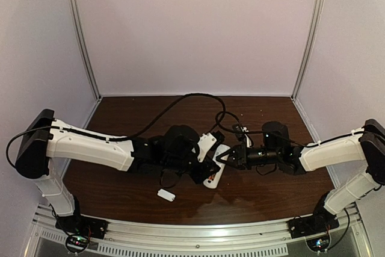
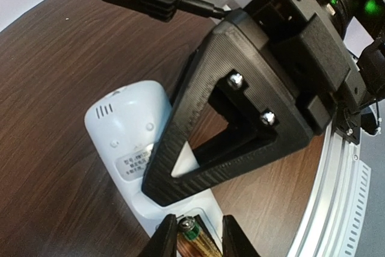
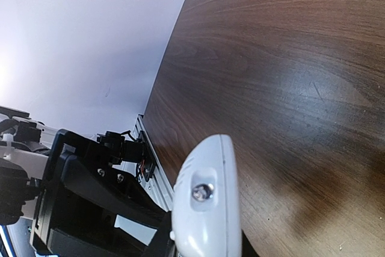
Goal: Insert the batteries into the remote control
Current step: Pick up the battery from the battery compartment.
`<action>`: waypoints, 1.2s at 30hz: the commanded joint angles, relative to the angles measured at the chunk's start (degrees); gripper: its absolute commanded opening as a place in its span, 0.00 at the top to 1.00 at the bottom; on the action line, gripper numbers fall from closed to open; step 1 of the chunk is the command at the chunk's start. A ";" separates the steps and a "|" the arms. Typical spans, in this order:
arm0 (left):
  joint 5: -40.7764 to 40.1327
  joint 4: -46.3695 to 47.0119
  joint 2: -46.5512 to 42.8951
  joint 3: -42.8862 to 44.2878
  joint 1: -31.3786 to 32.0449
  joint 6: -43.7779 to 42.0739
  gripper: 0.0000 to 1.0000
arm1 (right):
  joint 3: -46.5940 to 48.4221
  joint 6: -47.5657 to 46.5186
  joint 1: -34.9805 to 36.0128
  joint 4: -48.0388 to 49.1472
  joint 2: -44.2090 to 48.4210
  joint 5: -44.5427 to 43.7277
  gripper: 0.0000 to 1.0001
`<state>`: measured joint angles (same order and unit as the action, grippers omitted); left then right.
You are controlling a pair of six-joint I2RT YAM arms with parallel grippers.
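Right gripper (image 1: 227, 159) clamps remote control (image 2: 123, 130) back-up as a fixture; left gripper (image 2: 200, 242) straddles golden battery (image 2: 194, 236) for insertion, grip unclear.

The remote control (image 2: 123, 130) is seen back-face up over the dark wood table (image 2: 54, 88), label and vent slots visible. The right gripper (image 2: 174, 176), a black triangular finger with two screws, lies across its body. At the lower edge, the left gripper (image 2: 200, 239) straddles a golden-brass battery (image 2: 191, 236). The battery sits against the left-hand fingertip, with a gap on the other side.
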<state>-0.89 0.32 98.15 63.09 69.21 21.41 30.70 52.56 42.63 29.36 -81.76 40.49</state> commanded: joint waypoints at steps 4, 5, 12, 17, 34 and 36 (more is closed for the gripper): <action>0.89 -2.05 1.63 1.33 0.98 -0.45 0.78 | -0.19 0.62 -0.35 1.72 2.22 -0.87 1.00; 0.89 -2.02 1.72 1.44 1.00 -0.60 0.79 | -0.20 0.66 -0.43 1.67 2.26 -0.78 1.00; 0.02 -4.35 3.83 4.02 1.01 -0.68 0.78 | -0.13 1.23 -0.55 2.09 2.65 -0.32 1.00; 0.13 -5.11 4.78 4.83 0.97 -0.53 0.81 | -0.14 1.14 -0.78 1.60 3.19 -0.50 1.00; -0.64 -3.50 1.01 3.61 0.92 -1.81 0.90 | -1.35 1.78 -1.67 2.27 2.56 0.38 1.00; -0.01 -3.69 1.03 3.52 0.84 -1.50 0.81 | -1.32 1.82 -1.76 2.23 2.52 0.30 1.00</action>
<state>-1.72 -3.57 100.27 67.26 69.60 20.16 29.82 53.65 41.21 28.14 -80.79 40.01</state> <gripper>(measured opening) 0.108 0.215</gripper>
